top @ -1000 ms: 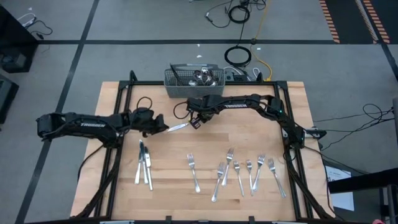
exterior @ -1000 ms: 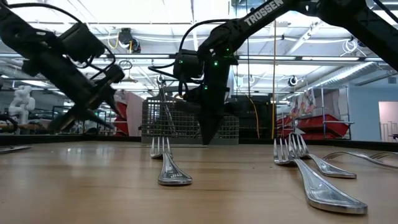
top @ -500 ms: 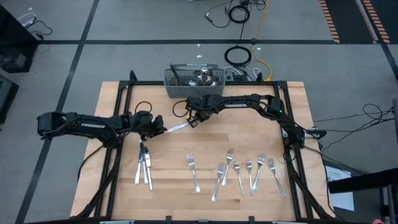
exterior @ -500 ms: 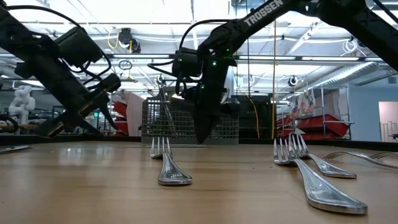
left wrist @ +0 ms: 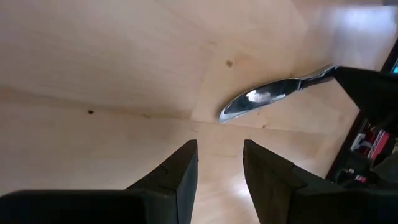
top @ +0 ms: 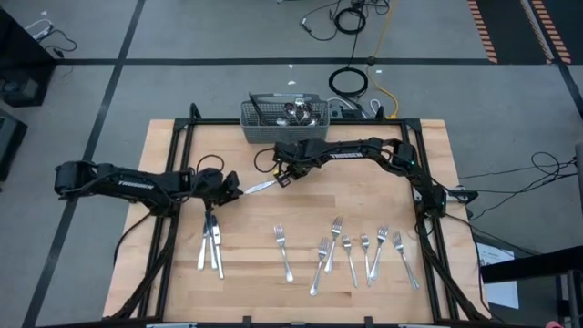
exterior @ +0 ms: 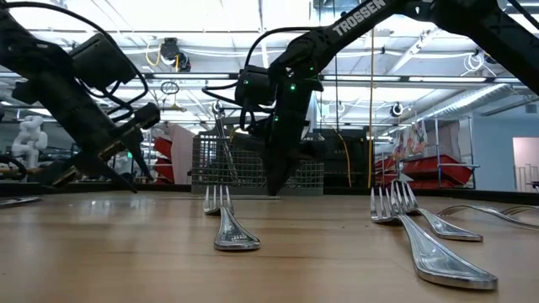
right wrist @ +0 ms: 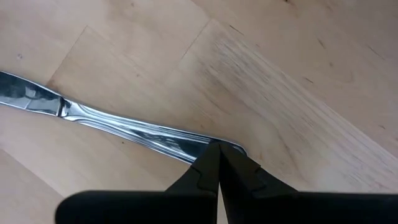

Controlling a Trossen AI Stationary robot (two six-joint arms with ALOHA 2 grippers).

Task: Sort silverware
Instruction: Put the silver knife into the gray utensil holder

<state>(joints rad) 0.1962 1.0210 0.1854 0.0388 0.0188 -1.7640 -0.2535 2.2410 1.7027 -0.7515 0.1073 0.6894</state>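
Note:
A silver table knife [top: 260,186] lies slanted at the table's middle, with its blade [left wrist: 261,99] toward the left arm. My right gripper [top: 284,177] points steeply down and is shut on the knife's handle end. My left gripper [top: 236,192] is open just short of the blade tip. Its fingers [left wrist: 180,171] hover over bare wood and touch nothing. Other knives [top: 211,239] lie together at the near left. Several forks [top: 351,251] lie in a row at the near right. My right gripper pinches the knife's handle at its very end [right wrist: 214,144] between its two shut fingertips, coming from above and pointing steeply down. The knife runs from the fingers toward the table's left, close over the wood. Whether it rests on the table, I cannot tell.
A grey wire-mesh basket [top: 284,118] holding more silverware stands at the far edge, behind my right gripper [exterior: 278,185]. A black frame [top: 182,137] rims the tabletop. Bare wood lies between the knives and the forks.
My left gripper has drawn a little toward the table's near-left and sunk, rolling about its own line, and it has stayed open. My right gripper has kept its place with the knife.

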